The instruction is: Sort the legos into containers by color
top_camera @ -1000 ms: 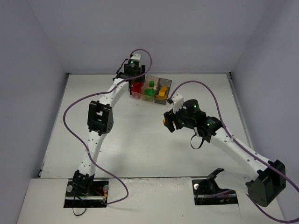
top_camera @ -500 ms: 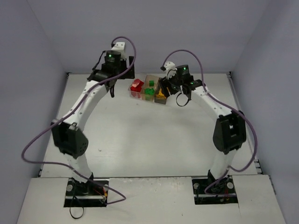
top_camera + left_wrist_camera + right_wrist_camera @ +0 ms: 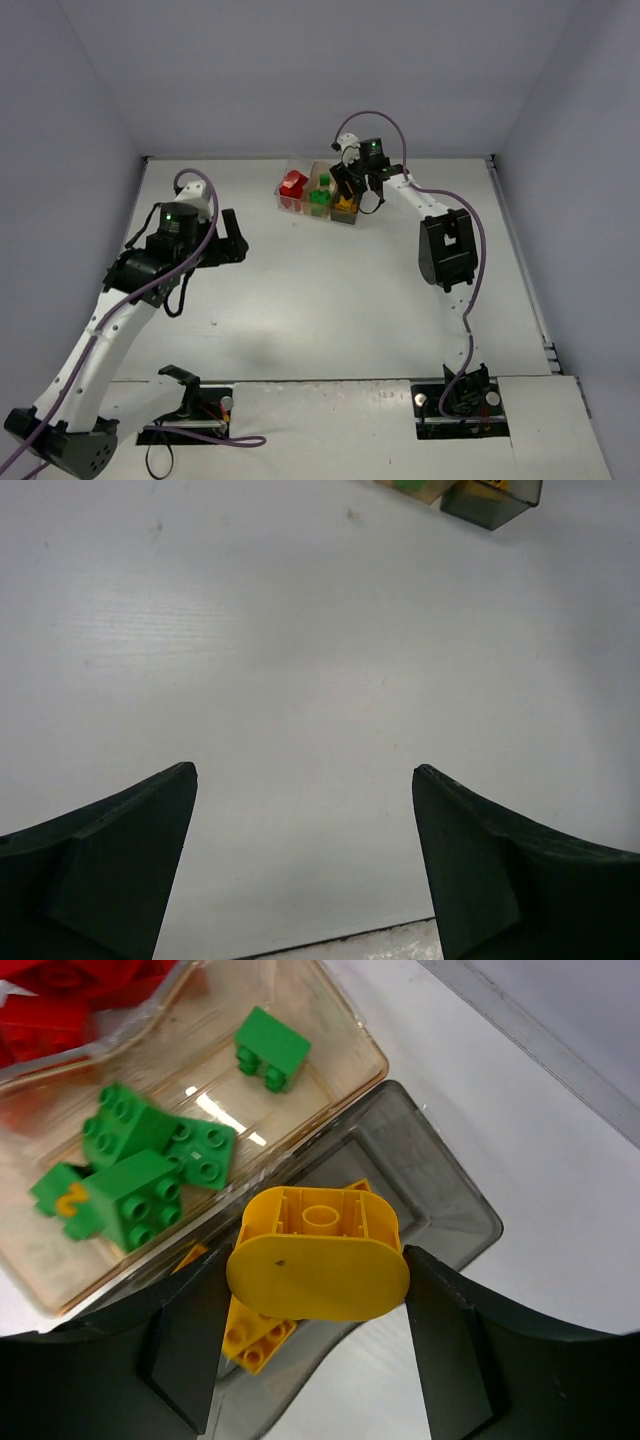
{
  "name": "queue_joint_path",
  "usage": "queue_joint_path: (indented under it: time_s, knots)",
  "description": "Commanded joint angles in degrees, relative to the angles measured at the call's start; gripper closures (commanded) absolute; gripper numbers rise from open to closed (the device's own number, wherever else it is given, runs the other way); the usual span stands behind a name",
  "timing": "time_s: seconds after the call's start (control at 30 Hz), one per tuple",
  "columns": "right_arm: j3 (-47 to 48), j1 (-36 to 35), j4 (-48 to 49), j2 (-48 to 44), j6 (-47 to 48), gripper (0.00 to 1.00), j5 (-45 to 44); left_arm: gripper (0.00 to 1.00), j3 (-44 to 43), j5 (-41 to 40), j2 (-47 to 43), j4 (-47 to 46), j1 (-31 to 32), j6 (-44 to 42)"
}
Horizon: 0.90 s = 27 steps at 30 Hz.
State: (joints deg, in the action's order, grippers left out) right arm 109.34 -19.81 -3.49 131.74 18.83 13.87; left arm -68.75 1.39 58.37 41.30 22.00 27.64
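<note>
The right gripper, clamping a yellow rounded plastic brick, blocks the way into the smoky grey plastic box. The orange-tinted plastic box beside it lies open from above.

White table w/ 3 containers

From high above and behind the arm bases, looked down and forward over the whole tabletop, with the boxes small at the far edge. From the left wrist, faced down at the tabletop past the left pincer, with the dark box clipped at the top edge. From the right wrist, peered close past the right pincer into the orange box and that same dark box.
</note>
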Motion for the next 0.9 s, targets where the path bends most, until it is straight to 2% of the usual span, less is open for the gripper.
queue_joint_path:
  time_s: [0.0, 0.1, 0.13, 0.2, 0.23, 0.33, 0.4, 0.57, 0.6, 0.63, 0.87]
  knots:
    - [5.61, 0.74, 4.89, 0.7, 0.77, 0.81, -3.49, 0.18, 1.07, -3.4, -5.8, 3.96, -0.29, 3.47]
    - [6.76, 1.09, 4.98, 2.03, 0.24, 0.59, -4.03, 0.18, 2.48, -5.07, -8.18, 6.6, -0.2, 4.53]
    - [6.94, 1.27, 4.98, 1.85, 0.24, 0.43, -3.85, 0.18, 2.66, -5.25, -8.97, 7.21, -0.29, 4.79]
    - [7.38, 1.18, 5.07, 1.42, -0.2, 0.31, -3.85, 0.18, 2.92, -5.43, -9.5, 7.74, -0.29, 4.79]
    - [7.38, 1.18, 5.07, 0.37, -0.46, 0.19, -3.85, 0.18, 2.83, -5.52, -9.68, 7.83, -0.29, 4.62]
    - [6.16, 1.18, 5.16, -3.23, -1.51, 0.04, -3.5, 0.18, 2.13, -6.04, -9.77, 8.18, -0.29, 3.74]
    - [4.84, 1.18, 5.33, -5.87, -3.08, 0.0, -4.37, 0.18, 1.17, -6.48, -9.5, 8.53, -0.29, 3.3]
    - [-4.29, 1.27, 5.33, -19.48, -6.61, 0.0, -7.62, 0.17, 0.2, -7.8, -9.68, 8.71, -0.2, 1.54]
    - [-6.4, 1.36, 5.33, -24.55, -7.83, 0.0, -8.32, 0.17, -0.06, -8.33, -9.85, 8.97, -0.2, 1.37]
    - [-8.51, 1.44, 5.33, -27.3, -8.54, 0.0, -9.72, 0.14, -0.15, -8.85, -10.2, 9.06, -0.2, 1.28]
    - [-33.88, 3.02, 3.93, -53.84, -16.8, 0.0, -15.88, 0.13, -0.86, -13.6, -13.36, 10.29, -0.29, 0.49]
